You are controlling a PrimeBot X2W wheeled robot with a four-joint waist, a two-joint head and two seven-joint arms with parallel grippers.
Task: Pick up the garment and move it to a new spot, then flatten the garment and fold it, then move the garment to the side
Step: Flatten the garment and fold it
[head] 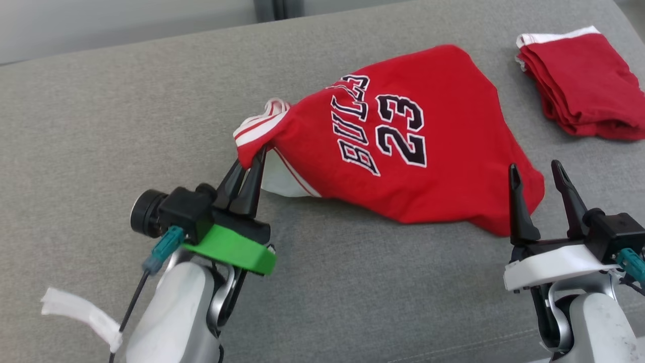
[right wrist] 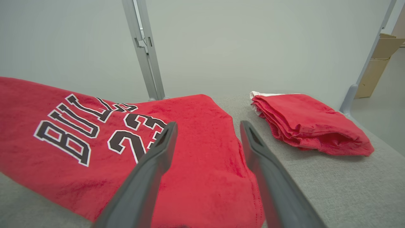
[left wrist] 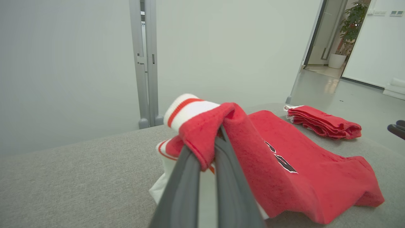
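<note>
A red jersey (head: 403, 136) with "BULLS 23" lettering lies crumpled on the grey cushion (head: 101, 126). My left gripper (head: 249, 161) is shut on its striped shoulder edge, lifting that corner slightly. In the left wrist view the pinched red cloth (left wrist: 205, 139) bunches over my fingers. My right gripper (head: 535, 171) stands open at the jersey's near right corner, just above the cloth. The right wrist view has the jersey (right wrist: 95, 142) spread below and between my open fingers (right wrist: 158, 152).
A folded stack of red garments (head: 579, 85) lies at the far right of the cushion, also in the right wrist view (right wrist: 310, 123). A white tag (head: 80, 312) hangs off my left arm. Bare grey cushion spreads to the left and front.
</note>
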